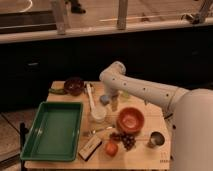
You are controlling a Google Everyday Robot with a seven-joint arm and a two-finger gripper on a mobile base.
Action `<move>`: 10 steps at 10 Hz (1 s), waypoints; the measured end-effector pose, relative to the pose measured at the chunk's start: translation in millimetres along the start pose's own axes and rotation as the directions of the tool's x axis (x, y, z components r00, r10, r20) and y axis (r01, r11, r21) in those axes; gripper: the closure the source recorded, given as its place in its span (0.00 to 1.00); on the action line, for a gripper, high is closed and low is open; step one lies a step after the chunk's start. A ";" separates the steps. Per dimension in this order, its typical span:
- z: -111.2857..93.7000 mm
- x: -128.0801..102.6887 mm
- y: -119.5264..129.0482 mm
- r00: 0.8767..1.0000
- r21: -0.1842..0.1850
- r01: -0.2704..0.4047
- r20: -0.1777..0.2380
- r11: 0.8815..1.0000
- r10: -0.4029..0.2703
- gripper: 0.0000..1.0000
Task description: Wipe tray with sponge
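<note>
while the white arm (145,91) reaches in from the right and bends at an elbow over the far side of the wooden tabletop (140,159), the gripper (114,104) hangs pointing down near the middle of the tabletop, close above the wood. its fingers are spread, with nothing pinched between them. the sponge (104,99), a small light-blue piece, lies flat on the tabletop just left of the gripper; whether the two touch cannot be told.

the tray (52,132), bright green and shallow with a raised rim, takes up the near left part of the tabletop, well apart from the sponge, and nothing lies in it. a white cup (98,114) stands between the tray and an orange bowl (131,120), near the sponge's near side. a white utensil (90,95) lies just left of the sponge, pointing to the far edge. a dark red bowl (74,86) sits at the far left, behind the tray. along the near edge, from left to right, lie a tan-and-black block (91,148), a red fruit (111,148), a bunch of dark grapes (126,140) and a metal cup (156,140). a metal spoon (98,132) lies between the white cup and the block.
</note>
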 end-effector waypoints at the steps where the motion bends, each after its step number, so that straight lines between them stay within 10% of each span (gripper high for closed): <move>1: 1.5 -3.7 -2.7 1.000 0.000 0.009 0.003 1.000 -0.009 0.20; 10: 11.9 -24.5 -22.9 0.996 0.001 0.082 0.028 0.997 -0.082 0.20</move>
